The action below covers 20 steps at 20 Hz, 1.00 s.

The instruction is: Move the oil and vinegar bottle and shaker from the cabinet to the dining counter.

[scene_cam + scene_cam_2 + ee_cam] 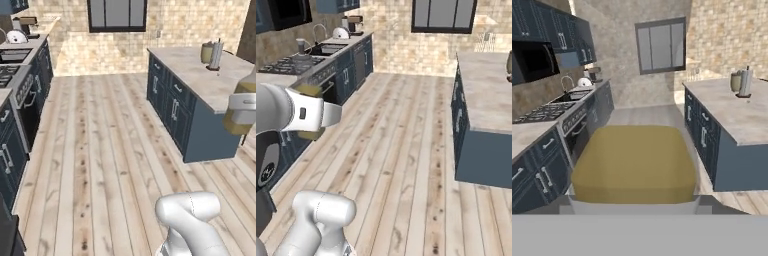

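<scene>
Yellow-olive oil and vinegar bottle (pixel 634 162) sits clamped in the gripper (pixel 242 109), jaws closed on its body, so it rides along while the base crosses the plank floor (pixel 100 150). It's carried in the air, off any surface. Dining counter (pixel 200 75) lies ahead on the right, with a paper towel roll (pixel 215 55) and beige pot (pixel 206 52) at its far end. Near part is bare, likely the drop spot.

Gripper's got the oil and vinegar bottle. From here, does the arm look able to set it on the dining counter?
Probably not yet. The gripper is shut on the oil and vinegar bottle, held up in the air. The dining counter lies ahead to the right across open wood floor; nothing blocks the way, but the base likely needs to drive closer.
</scene>
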Tool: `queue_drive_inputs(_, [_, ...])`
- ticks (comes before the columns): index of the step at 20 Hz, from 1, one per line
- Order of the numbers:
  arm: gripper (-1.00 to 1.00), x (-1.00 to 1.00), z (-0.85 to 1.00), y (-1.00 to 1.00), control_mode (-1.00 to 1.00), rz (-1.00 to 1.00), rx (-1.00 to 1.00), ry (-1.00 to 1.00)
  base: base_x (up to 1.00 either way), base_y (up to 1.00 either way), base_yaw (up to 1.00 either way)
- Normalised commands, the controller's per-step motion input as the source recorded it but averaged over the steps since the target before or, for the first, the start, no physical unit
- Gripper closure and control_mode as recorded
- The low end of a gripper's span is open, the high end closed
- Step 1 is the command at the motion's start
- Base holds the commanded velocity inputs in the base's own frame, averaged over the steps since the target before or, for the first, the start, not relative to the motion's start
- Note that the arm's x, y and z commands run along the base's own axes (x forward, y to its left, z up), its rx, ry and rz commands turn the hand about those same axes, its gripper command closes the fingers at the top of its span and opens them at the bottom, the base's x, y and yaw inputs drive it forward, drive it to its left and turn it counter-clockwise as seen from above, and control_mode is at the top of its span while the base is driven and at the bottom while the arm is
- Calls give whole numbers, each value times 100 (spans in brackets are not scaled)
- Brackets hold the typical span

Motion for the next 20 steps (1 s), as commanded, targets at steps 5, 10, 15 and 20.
queue_drive_inputs(5, [100, 0, 0, 0, 100, 0, 0, 0, 58, -53, 0])
queue_drive_inputs(10, [100, 0, 0, 0, 100, 0, 0, 0, 49, -63, 0])
queue_drive_inputs(15, [100, 0, 0, 0, 100, 0, 0, 0, 29, -74, 0])
queue_drive_inputs(20, [100, 0, 0, 0, 100, 0, 0, 0, 26, -76, 0])
